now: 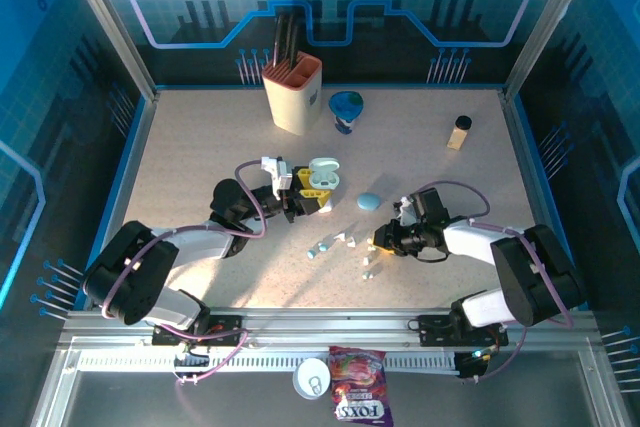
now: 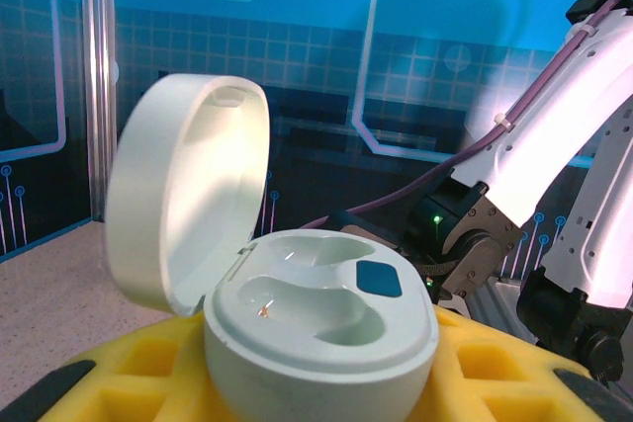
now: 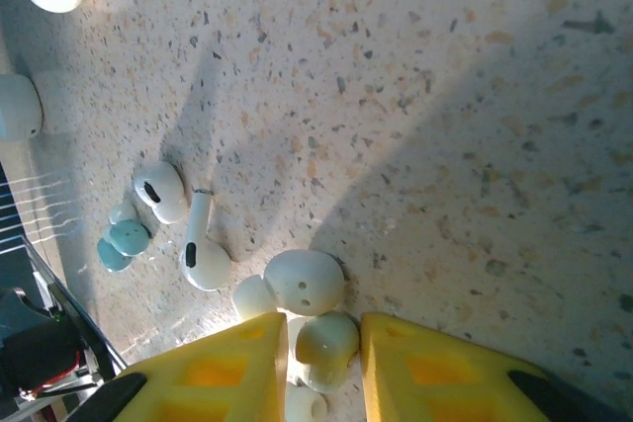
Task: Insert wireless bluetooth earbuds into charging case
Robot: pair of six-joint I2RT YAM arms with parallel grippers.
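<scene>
Earbuds (image 3: 303, 282) lie loose on the table (image 1: 200, 147); pickup is in hand, none cased yet.
Our left gripper (image 1: 308, 193) clamps the open case (image 2: 321, 328), wells empty. Our right gripper (image 3: 323, 328) stands narrow about one earbud (image 3: 330, 345); pinched or not, we cannot tell. Next likely calls for a firm pinch, then a lift.

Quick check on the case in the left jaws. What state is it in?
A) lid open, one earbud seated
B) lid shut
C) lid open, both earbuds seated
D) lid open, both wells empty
D: in the left wrist view the charging case has its lid hinged up, and both wells are bare, with nothing seated in either.
</scene>
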